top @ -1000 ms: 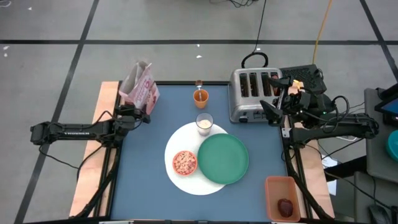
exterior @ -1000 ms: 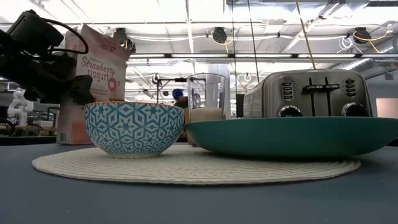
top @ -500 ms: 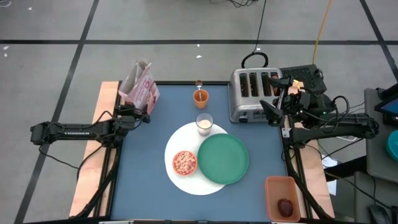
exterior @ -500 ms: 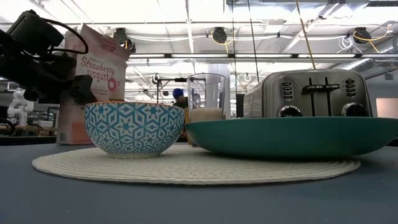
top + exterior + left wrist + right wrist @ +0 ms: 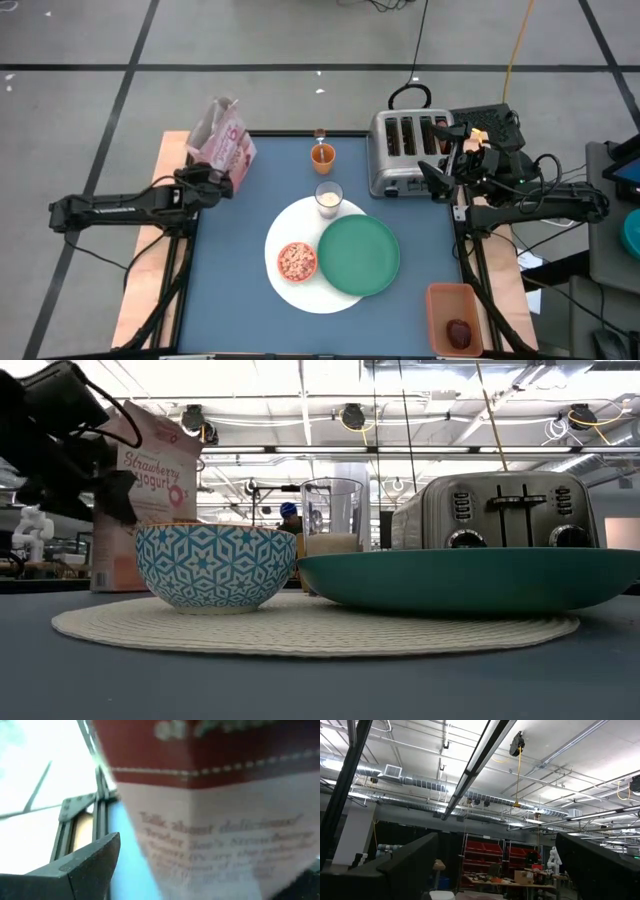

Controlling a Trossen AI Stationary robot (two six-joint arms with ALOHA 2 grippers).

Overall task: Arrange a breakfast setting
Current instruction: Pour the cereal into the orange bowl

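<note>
My left gripper [image 5: 222,178] is at the table's far left, open around the pink cereal box [image 5: 225,138]. In the low view the gripper [image 5: 112,500] stands in front of the tilted box [image 5: 150,470]. My right gripper [image 5: 440,182] waits open beside the silver toaster [image 5: 405,150], pointing up. The white round plate [image 5: 290,295] holds the green plate [image 5: 360,255] and the bowl of cereal [image 5: 297,261]. The milk glass [image 5: 329,197] and the orange cup [image 5: 322,155] stand behind them. The dark red fruit [image 5: 459,332] lies in an orange tray. No bagel shows. My left gripper has the cereal box's printed side wall [image 5: 210,850] between its two fingers. One finger [image 5: 85,865] lies at the box's edge and the other barely shows. The fingers come about level from the table's left. The box is tilted; whether its bottom is off the table I cannot tell.
The toaster stands at the far right with its cord running off the far edge. The orange tray [image 5: 452,318] sits at the near right corner. Bare blue table lies at the near left [image 5: 225,290].
My left gripper has gone up a little and toward the table's left edge. The box has tipped and shifted slightly with it.
</note>
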